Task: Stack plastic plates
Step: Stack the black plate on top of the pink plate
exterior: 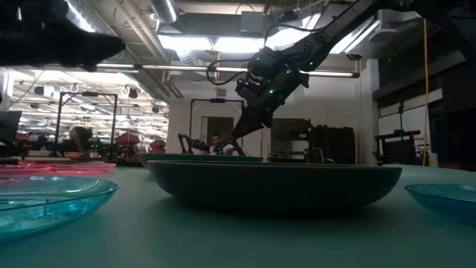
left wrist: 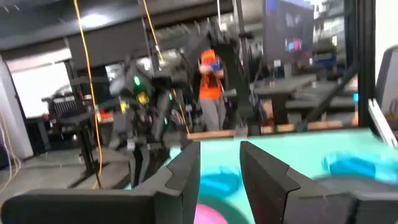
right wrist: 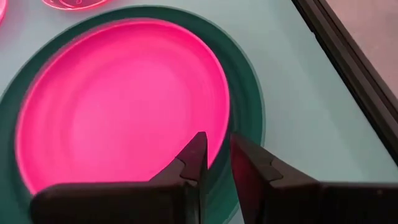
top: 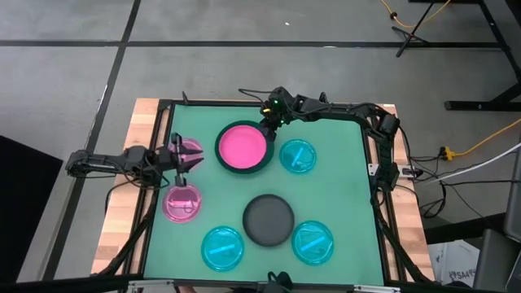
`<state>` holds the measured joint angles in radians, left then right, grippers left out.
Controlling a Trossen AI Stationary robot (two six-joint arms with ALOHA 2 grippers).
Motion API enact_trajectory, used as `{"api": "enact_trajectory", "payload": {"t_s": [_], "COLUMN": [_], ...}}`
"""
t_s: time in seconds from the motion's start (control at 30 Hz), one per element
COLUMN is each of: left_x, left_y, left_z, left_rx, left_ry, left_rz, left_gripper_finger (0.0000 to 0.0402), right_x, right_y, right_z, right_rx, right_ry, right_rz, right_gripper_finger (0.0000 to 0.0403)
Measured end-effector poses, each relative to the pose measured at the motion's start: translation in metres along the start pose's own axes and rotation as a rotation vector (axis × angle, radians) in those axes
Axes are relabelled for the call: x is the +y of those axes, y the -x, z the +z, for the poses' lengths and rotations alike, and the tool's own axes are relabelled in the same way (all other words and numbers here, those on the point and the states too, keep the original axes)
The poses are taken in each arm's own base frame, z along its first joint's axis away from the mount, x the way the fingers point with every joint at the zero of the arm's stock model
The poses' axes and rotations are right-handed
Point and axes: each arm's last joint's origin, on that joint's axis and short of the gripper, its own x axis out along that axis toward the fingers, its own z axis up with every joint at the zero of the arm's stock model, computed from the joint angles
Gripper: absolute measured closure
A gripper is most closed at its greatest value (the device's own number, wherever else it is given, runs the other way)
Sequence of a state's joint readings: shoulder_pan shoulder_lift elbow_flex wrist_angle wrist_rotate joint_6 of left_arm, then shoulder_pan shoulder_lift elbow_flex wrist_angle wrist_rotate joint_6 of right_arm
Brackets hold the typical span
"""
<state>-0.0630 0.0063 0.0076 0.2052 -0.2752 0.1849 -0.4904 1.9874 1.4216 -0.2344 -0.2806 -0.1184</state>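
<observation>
A large dark green plate point(top: 221, 163) lies far of the table's middle with a pink plate point(top: 242, 146) lying in it. My right gripper point(top: 267, 128) point(right wrist: 216, 158) is at their far-right rim, slightly open above the pink plate's rim. My left gripper point(top: 186, 155) point(left wrist: 221, 168) hangs open, high above a second pink plate point(top: 194, 150) near the left edge. A third pink plate point(top: 182, 203) lies nearer. The dark grey plate point(top: 269, 220) and three cyan plates point(top: 298, 156) point(top: 222, 248) point(top: 313, 242) rest flat on the mat. My right gripper is above the rim point(right wrist: 221, 134) of the pink plate on its far-right side, with nothing between the two fingers. The fingers come from above, slanting down. The pink plate lies in the green plate.
The green mat point(top: 342, 195) is framed by a dark rail point(top: 368, 163) and wooden table edges. Free mat lies between the green plate and the grey plate. A person in an orange top point(left wrist: 211, 81) stands in the room beyond the table.
</observation>
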Motion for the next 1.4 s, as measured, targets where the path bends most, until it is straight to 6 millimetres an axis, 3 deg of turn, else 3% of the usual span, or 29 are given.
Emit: {"api": "enact_trajectory", "payload": {"t_s": [0.27,0.67,0.93,1.13,1.27,1.4], "left_x": [0.002,0.001,-0.007,-0.016,-0.022,-0.029], "left_y": [0.001,-0.015,-0.054,-0.094,-0.121,-0.145], "left_z": [0.012,0.027,0.047,0.06,0.067,0.07], "left_rx": [-0.121,-0.039,0.13,0.333,0.481,0.613], "left_ry": [0.124,0.247,0.318,0.35,0.364,0.396], "left_rz": [0.0,-0.003,0.003,0.006,0.025,0.058], "left_gripper_finger": [0.0295,0.0295,0.0295,0.0295,0.0295,0.0295], "right_x": [0.004,0.028,0.077,0.121,0.141,0.149], "right_y": [0.017,0.089,0.131,0.15,0.159,0.166], "right_z": [0.007,0.012,0.005,-0.004,-0.024,-0.049], "right_rx": [-0.008,0.123,0.295,0.365,0.378,0.37], "right_ry": [0.088,0.234,0.429,0.588,0.676,0.716], "right_rz": [0.007,-0.025,-0.092,-0.105,-0.074,-0.069], "right_gripper_finger": [0.0343,0.0343,0.0343,0.0343,0.0343,0.0343]}}
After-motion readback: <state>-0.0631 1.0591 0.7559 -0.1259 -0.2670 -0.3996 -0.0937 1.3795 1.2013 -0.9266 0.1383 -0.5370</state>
